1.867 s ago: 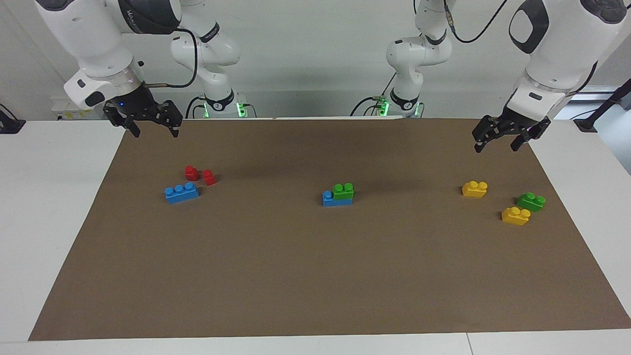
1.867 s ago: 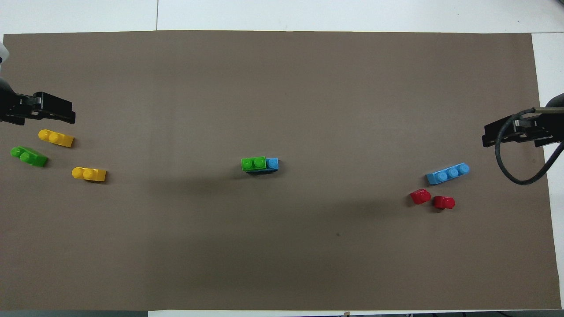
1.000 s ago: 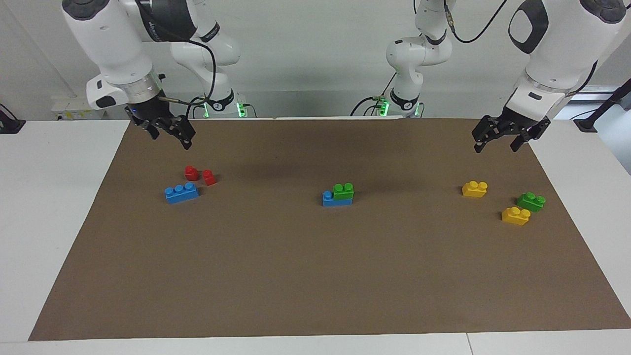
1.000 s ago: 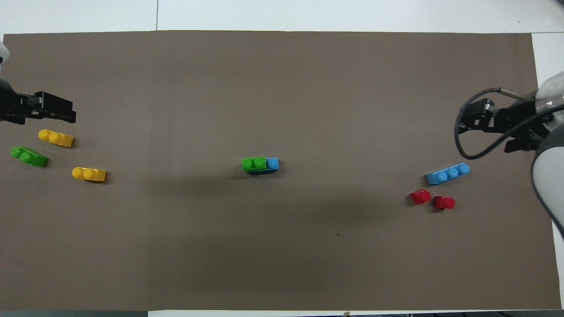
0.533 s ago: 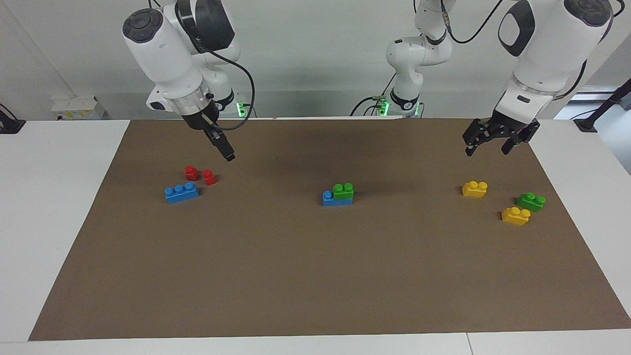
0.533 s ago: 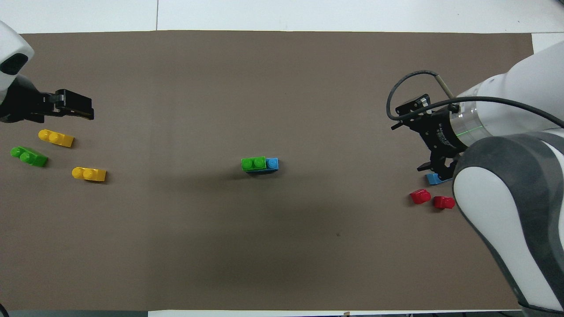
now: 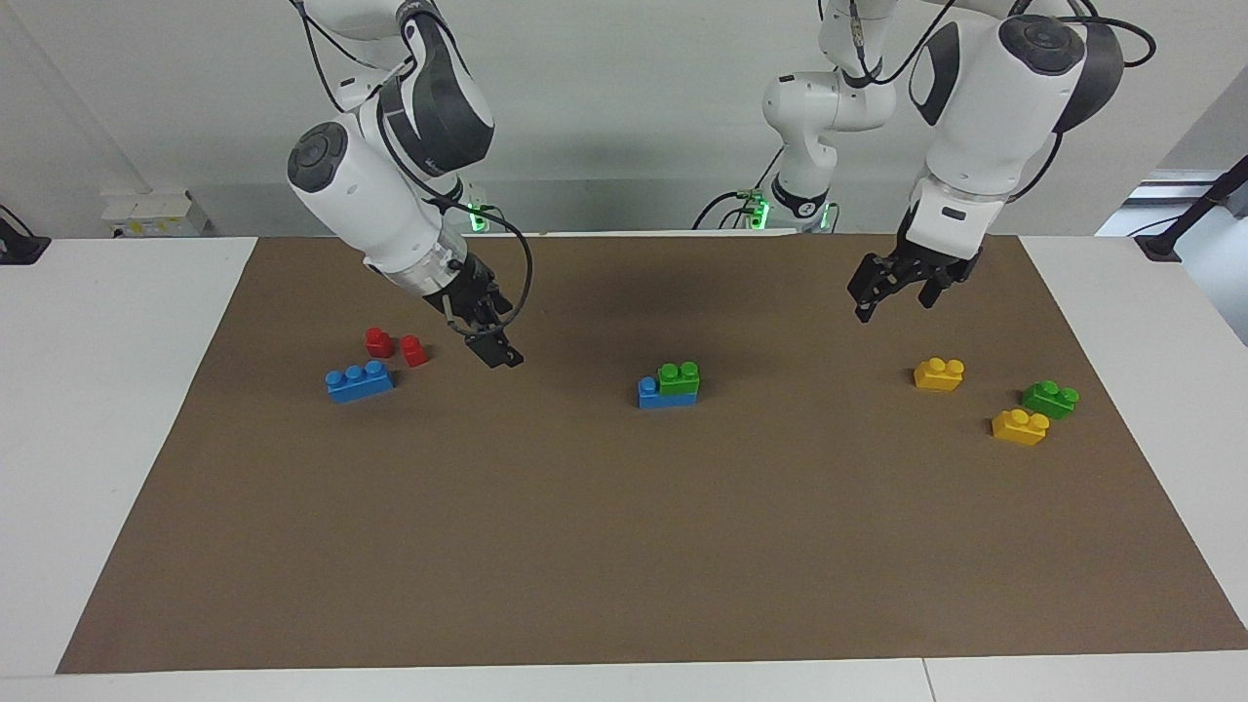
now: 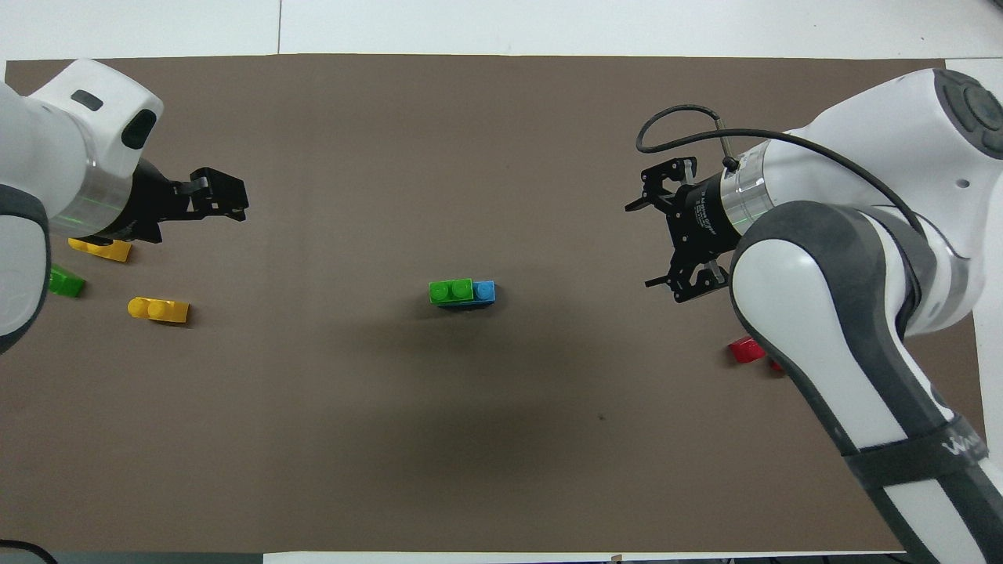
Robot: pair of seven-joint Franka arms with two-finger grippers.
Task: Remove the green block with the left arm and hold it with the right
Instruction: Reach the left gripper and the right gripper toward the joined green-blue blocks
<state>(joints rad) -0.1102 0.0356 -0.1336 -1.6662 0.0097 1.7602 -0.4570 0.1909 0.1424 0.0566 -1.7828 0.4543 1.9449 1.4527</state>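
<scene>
The green block (image 7: 679,376) sits stacked on a short blue brick (image 7: 649,394) at the middle of the brown mat; in the overhead view the green block (image 8: 450,291) covers most of the blue brick (image 8: 485,291). My right gripper (image 7: 495,349) is open and empty, high over the mat between the red blocks and the stack; it also shows in the overhead view (image 8: 657,237). My left gripper (image 7: 892,297) is open and empty, in the air over the mat toward the left arm's end; it also shows in the overhead view (image 8: 233,204).
A twin green brick (image 7: 1050,398) and two yellow bricks (image 7: 939,373) (image 7: 1020,426) lie at the left arm's end. Two red blocks (image 7: 379,341) (image 7: 413,350) and a blue three-stud brick (image 7: 359,380) lie at the right arm's end. The mat (image 7: 624,546) fills the table's middle.
Both arms have swung in from the mat's ends toward the middle. The right gripper has come down past the red blocks and turned. The left gripper has moved past the yellow bricks. No brick has moved.
</scene>
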